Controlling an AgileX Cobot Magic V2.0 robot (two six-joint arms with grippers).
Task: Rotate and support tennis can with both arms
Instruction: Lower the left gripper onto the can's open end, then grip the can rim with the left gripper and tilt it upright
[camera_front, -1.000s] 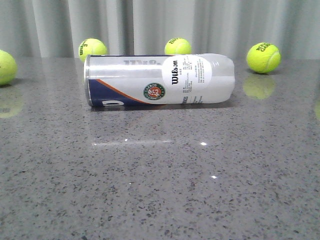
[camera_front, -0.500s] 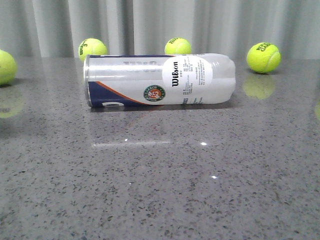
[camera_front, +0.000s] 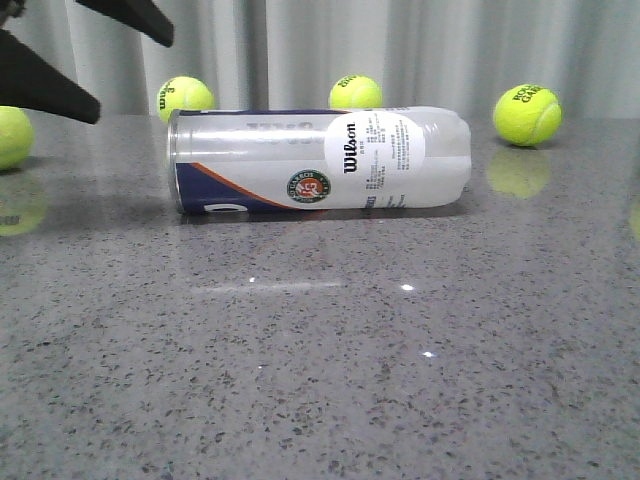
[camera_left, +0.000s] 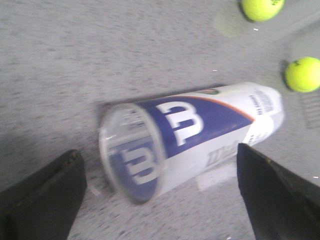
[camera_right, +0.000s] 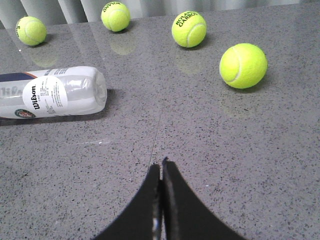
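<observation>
Two grippers, neither holding anything. Left gripper (camera_front: 85, 60), upper left of frame, fingers spread wide, nearer. Right gripper (camera_right: 161, 172) pressed closed, well apart. Tennis can (camera_front: 318, 160) lies on its side, centre frame, long axis left-right, open-looking end toward the left gripper.

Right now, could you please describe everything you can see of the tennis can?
The tennis can is a clear plastic tube lying on its side on the grey speckled table. It has a white Wilson label, a navy and orange stripe and a round green-red emblem. Nothing grips it; the open left gripper hovers near its navy end.
</observation>
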